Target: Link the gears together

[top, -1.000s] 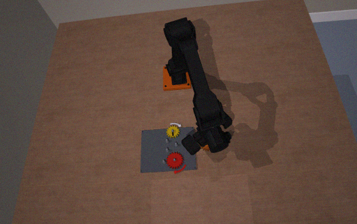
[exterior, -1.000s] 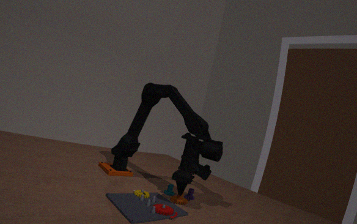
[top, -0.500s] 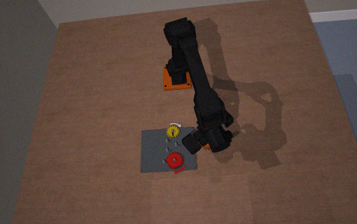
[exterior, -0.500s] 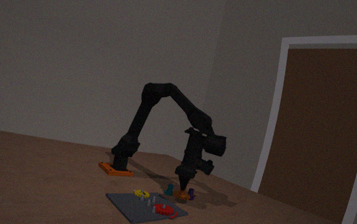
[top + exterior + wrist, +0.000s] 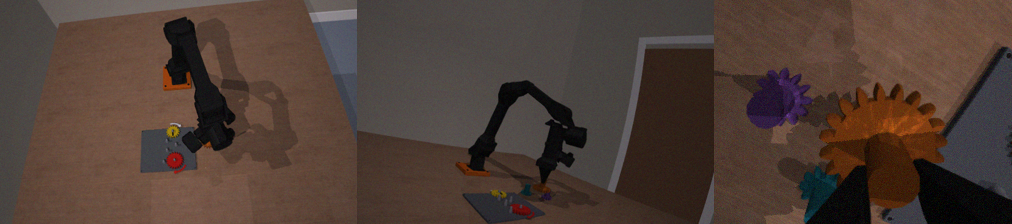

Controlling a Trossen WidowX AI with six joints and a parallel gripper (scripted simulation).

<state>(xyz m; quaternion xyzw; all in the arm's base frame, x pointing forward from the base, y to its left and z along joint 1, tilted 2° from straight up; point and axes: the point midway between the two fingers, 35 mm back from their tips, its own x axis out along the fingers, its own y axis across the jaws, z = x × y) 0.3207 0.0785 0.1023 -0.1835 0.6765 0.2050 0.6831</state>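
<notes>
My gripper is shut on the upright hub of the orange gear, holding it a little above the table, right of the grey board. The arm hides the fingertips in the top view. The red gear and the yellow gear sit on pegs. Several empty pegs stand around and between them, including one peg. A purple gear and a teal gear stand on the table.
The teal gear is close beside the held gear, and the purple gear is a little farther off, on the side away from the board. The red arrow and the white arrow lie by their gears. The orange base plate is behind the board.
</notes>
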